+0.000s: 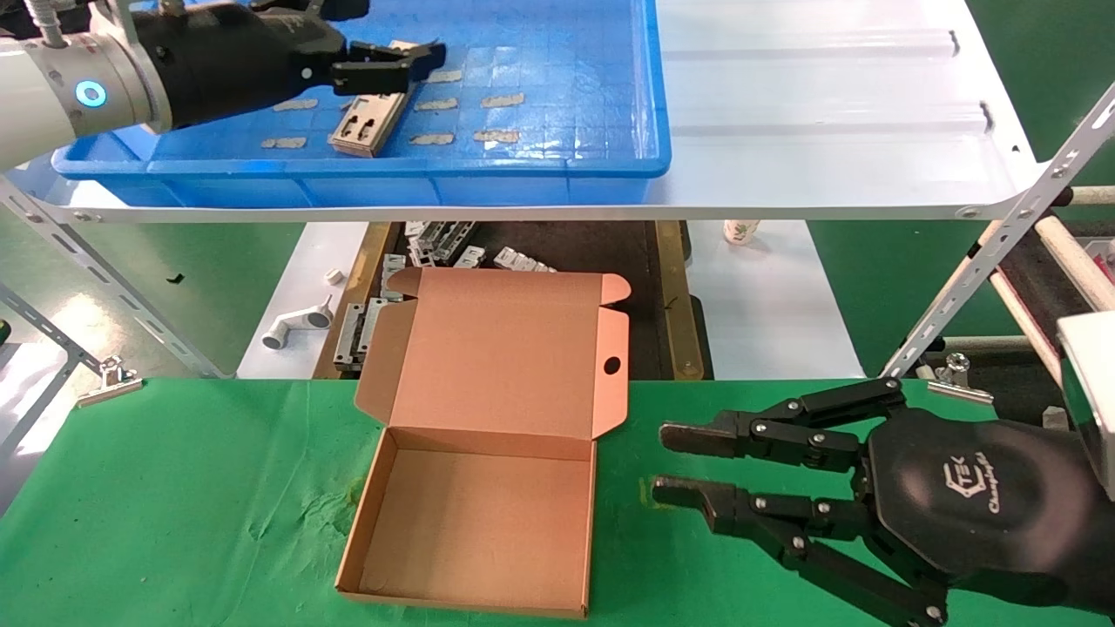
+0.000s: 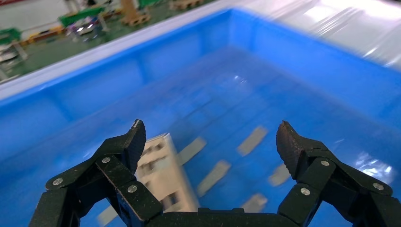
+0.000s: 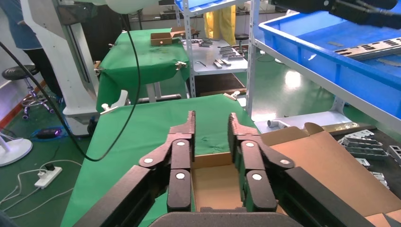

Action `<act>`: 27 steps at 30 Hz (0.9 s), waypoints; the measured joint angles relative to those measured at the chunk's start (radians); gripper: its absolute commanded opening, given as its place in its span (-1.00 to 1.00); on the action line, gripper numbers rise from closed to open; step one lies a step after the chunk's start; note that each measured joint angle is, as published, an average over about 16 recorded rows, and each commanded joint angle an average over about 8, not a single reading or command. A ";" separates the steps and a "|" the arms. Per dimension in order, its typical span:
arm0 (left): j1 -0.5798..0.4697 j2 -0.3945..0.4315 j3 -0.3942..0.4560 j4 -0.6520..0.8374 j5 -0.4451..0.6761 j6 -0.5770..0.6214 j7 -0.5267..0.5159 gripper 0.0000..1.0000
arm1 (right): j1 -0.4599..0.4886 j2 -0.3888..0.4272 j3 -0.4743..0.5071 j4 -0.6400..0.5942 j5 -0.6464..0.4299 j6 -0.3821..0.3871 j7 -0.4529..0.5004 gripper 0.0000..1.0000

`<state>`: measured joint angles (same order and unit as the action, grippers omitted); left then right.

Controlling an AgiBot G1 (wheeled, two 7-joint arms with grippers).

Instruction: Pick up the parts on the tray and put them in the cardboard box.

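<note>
A silver-grey part [image 1: 370, 122] with rectangular cut-outs lies on the floor of the blue tray [image 1: 557, 165] on the upper shelf. My left gripper [image 1: 418, 65] hovers just above the part's far end, open and holding nothing. In the left wrist view the part [image 2: 163, 175] sits below and beside one finger, off-centre between the spread jaws of the left gripper [image 2: 211, 135]. The cardboard box [image 1: 488, 435] stands open on the green table, its inside bare. My right gripper [image 1: 671, 466] rests open just right of the box; in its own view the right gripper [image 3: 211, 118] points across the cardboard box [image 3: 217, 179].
Tan tape strips [image 1: 501, 100] dot the tray floor. A white sheet shelf [image 1: 827, 104] extends right of the tray. Below it lie chunky grey brackets [image 1: 435, 244], a white pipe fitting [image 1: 296, 324] and a paper cup [image 1: 740, 231]. Slotted metal struts [image 1: 984, 279] flank the table.
</note>
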<state>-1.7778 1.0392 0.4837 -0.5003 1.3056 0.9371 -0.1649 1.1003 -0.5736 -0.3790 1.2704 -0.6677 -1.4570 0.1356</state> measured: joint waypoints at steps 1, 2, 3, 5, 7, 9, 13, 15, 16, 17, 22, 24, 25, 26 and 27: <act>-0.013 0.008 0.003 0.027 0.006 -0.004 0.000 1.00 | 0.000 0.000 0.000 0.000 0.000 0.000 0.000 -1.00; -0.024 0.016 0.007 0.053 0.012 -0.008 0.001 1.00 | 0.000 0.000 0.000 0.000 0.000 0.000 0.000 -1.00; -0.035 0.022 0.009 0.077 0.018 -0.012 0.003 1.00 | 0.000 0.000 0.000 0.000 0.000 0.000 0.000 -1.00; -0.053 0.033 0.014 0.121 0.027 -0.018 0.005 1.00 | 0.000 0.000 0.000 0.000 0.000 0.000 0.000 -1.00; -0.067 0.043 0.018 0.160 0.035 -0.023 0.006 1.00 | 0.000 0.000 0.000 0.000 0.000 0.000 0.000 -1.00; -0.079 0.051 0.022 0.193 0.040 -0.026 0.007 1.00 | 0.000 0.000 0.000 0.000 0.000 0.000 0.000 -1.00; -0.096 0.064 0.027 0.241 0.047 -0.027 0.014 1.00 | 0.000 0.000 0.000 0.000 0.000 0.000 0.000 -1.00; -0.101 0.069 0.028 0.258 0.050 -0.029 0.021 1.00 | 0.000 0.000 0.000 0.000 0.000 0.000 0.000 -1.00; -0.103 0.072 0.029 0.265 0.052 -0.030 0.026 1.00 | 0.000 0.000 0.000 0.000 0.000 0.000 0.000 -1.00; -0.104 0.075 0.030 0.271 0.053 -0.031 0.031 1.00 | 0.000 0.000 0.000 0.000 0.000 0.000 0.000 -1.00; -0.110 0.089 0.031 0.299 0.055 -0.040 0.057 0.98 | 0.000 0.000 0.000 0.000 0.000 0.000 0.000 -1.00; -0.111 0.095 0.030 0.307 0.055 -0.044 0.068 0.86 | 0.000 0.000 0.000 0.000 0.000 0.000 0.000 -1.00; -0.112 0.098 0.030 0.312 0.054 -0.046 0.073 0.74 | 0.000 0.000 0.000 0.000 0.000 0.000 0.000 -1.00; -0.113 0.100 0.030 0.316 0.054 -0.049 0.078 0.59 | 0.000 0.000 0.000 0.000 0.000 0.000 0.000 -1.00; -0.113 0.103 0.029 0.321 0.054 -0.051 0.083 0.42 | 0.000 0.000 0.000 0.000 0.000 0.000 0.000 -1.00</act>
<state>-1.8911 1.1424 0.5128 -0.1798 1.3593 0.8861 -0.0819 1.1004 -0.5735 -0.3793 1.2704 -0.6676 -1.4569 0.1355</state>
